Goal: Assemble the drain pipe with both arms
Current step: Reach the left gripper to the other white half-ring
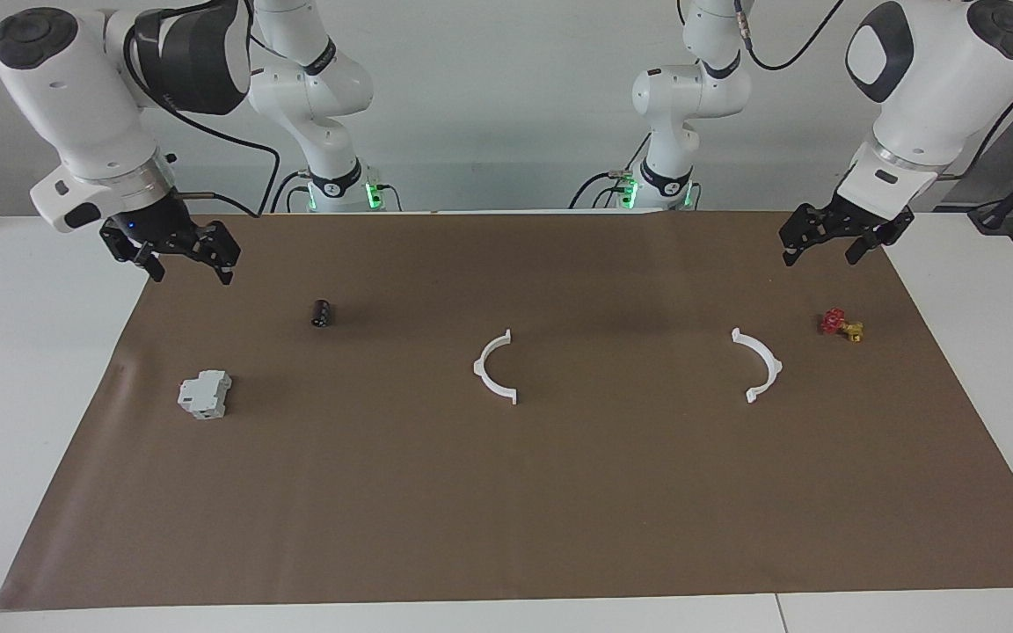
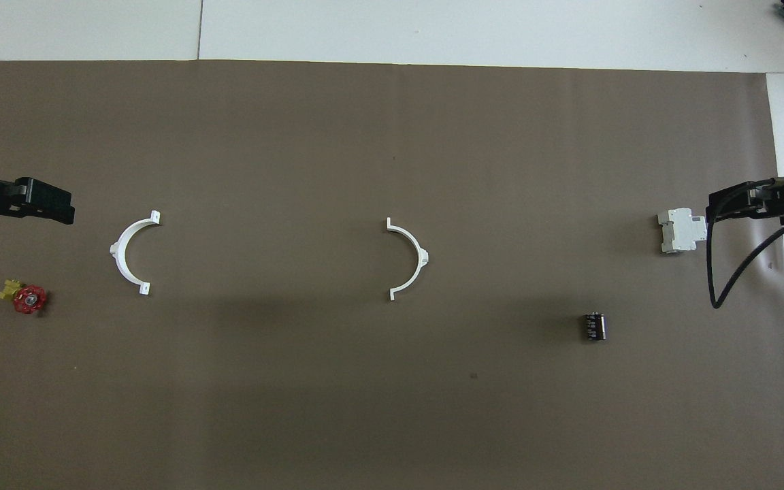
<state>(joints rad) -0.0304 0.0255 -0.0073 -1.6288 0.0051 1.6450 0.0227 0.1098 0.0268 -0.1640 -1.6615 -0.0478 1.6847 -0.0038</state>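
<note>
I can read no text, label, brand, number or sign in either view. Any markings on my arms or on the small things on the counter are too small to make out.

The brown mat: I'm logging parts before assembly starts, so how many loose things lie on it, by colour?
White: 3, two half-ring arcs and a boxy block
Black: 1, small cylinder
Red and yellow: 1, small valve
Total: 5
</note>
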